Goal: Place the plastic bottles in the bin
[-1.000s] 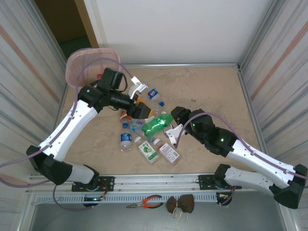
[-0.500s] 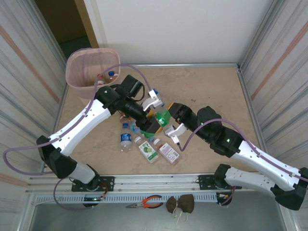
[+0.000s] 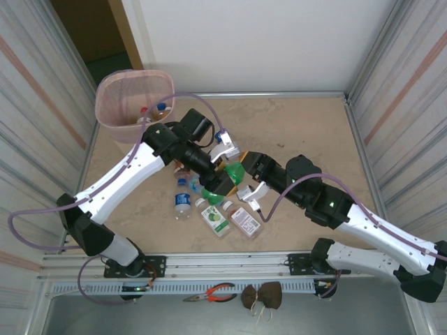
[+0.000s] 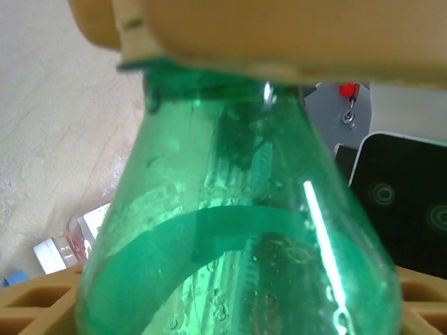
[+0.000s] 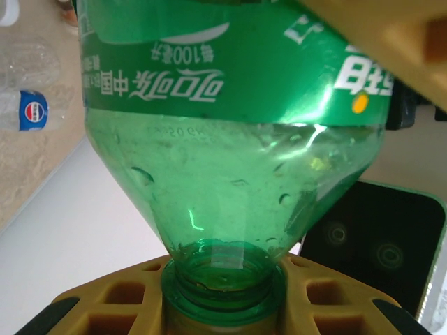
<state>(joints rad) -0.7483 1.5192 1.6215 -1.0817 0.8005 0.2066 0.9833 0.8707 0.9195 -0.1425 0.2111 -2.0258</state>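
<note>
Right gripper (image 3: 244, 180) is clamped on the neck of the green bottle (image 3: 235, 169), mid-bench. My left gripper (image 3: 218, 180) straddles its body; I cannot tell whether it grips. Handover, I judge: left must clamp, right let go, then carry to the bin (image 3: 110, 120) at far left.

Overhead; wrist cameras seemingly near bottle (image 5: 230, 160)

Red-handled pliers (image 3: 221, 293) just beside brown lump (image 3: 262, 294) on front ledge (image 3: 349, 307).
</note>
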